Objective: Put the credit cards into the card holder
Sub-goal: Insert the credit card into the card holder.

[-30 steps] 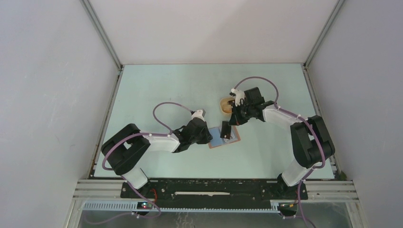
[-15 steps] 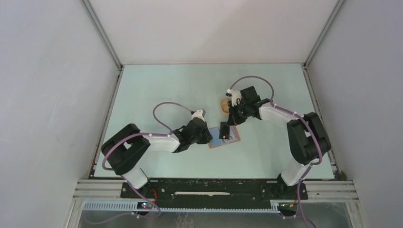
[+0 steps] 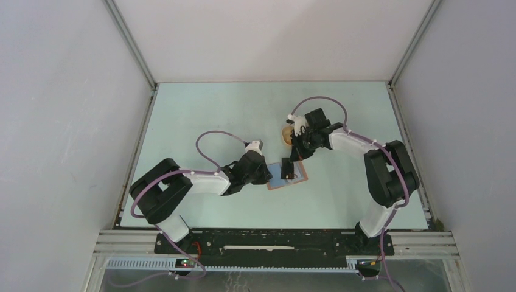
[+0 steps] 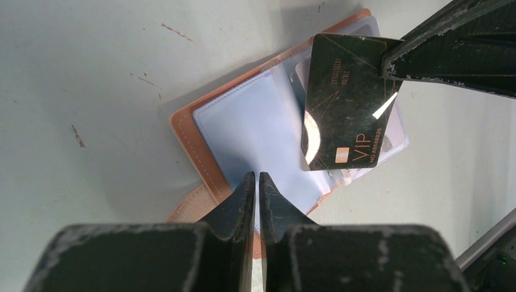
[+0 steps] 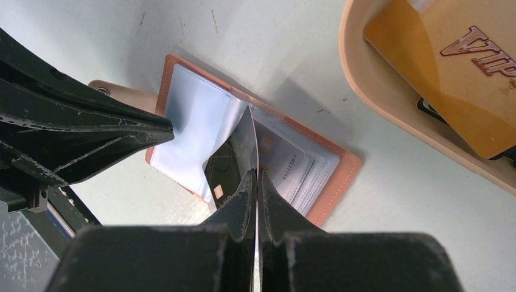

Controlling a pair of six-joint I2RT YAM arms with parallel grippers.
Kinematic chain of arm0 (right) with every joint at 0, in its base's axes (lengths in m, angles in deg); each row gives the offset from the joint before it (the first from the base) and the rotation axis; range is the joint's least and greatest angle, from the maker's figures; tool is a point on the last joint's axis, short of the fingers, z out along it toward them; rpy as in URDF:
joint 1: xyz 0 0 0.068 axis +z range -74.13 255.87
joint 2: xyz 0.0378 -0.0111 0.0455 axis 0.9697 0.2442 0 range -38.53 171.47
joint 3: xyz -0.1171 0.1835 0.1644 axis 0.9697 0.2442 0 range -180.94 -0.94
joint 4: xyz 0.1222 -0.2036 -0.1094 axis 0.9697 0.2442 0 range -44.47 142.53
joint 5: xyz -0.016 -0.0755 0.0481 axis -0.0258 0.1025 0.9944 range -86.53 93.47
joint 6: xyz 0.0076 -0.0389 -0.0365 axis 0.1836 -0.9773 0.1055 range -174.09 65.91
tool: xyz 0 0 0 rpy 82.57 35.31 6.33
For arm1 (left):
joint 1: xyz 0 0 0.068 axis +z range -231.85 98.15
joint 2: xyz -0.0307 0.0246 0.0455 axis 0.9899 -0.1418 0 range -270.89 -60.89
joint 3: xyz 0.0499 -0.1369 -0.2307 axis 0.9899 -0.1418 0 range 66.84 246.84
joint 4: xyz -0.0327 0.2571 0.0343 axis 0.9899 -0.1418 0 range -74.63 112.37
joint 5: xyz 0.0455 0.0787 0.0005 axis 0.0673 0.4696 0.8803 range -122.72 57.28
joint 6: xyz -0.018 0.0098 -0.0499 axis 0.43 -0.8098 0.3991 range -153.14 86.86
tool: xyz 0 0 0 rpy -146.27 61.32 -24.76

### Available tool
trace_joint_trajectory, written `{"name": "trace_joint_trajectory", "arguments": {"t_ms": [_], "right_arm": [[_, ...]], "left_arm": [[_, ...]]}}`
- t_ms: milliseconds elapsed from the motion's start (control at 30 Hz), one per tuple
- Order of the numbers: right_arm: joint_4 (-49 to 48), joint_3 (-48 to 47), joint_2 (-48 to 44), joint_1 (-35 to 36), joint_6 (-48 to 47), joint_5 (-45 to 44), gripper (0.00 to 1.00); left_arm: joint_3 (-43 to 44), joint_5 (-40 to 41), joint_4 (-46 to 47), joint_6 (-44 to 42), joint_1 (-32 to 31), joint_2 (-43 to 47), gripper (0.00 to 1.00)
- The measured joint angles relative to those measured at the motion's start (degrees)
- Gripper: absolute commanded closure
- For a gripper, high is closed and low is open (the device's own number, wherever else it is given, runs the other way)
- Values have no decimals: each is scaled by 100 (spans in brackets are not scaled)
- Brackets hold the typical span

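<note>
The right gripper (image 5: 256, 177) clamps one black card (image 4: 347, 109), tilted above the one open card holder (image 4: 243, 128), which lies on the table (image 4: 91, 73). The left gripper (image 4: 257, 177), nearly closed, pinches the holder's sleeve edge. One orange-yellow card (image 5: 450, 73) lies in the one beige tray (image 5: 365, 85).

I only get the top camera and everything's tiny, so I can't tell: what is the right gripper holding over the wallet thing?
Observer: The right gripper pinches a black card with gold VIP lettering.
Operator: Is it inside yet?
Observer: No, the whole card shows, above the open card holder's clear pockets.
Operator: Any more cards waiting?
Observer: An orange-yellow VIP card lies in the beige tray.
</note>
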Motion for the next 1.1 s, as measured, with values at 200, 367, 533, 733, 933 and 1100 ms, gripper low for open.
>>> {"name": "trace_joint_trajectory", "arguments": {"t_ms": [200, 367, 533, 733, 933, 1100], "right_arm": [[249, -186, 245, 2, -39, 155, 100], [315, -234, 385, 4, -9, 232, 100], [343, -278, 411, 44, 57, 190, 100], [422, -374, 551, 151, 120, 122, 100], [487, -450, 634, 175, 208, 70, 100], [522, -496, 678, 199, 247, 31, 100]], "left_arm": [[0, 0, 2, 0, 0, 0, 90], [0, 0, 2, 0, 0, 0, 90], [0, 0, 2, -2, 0, 0, 90], [0, 0, 2, -2, 0, 0, 90], [0, 0, 2, -2, 0, 0, 90], [0, 0, 2, -2, 0, 0, 90]]}}
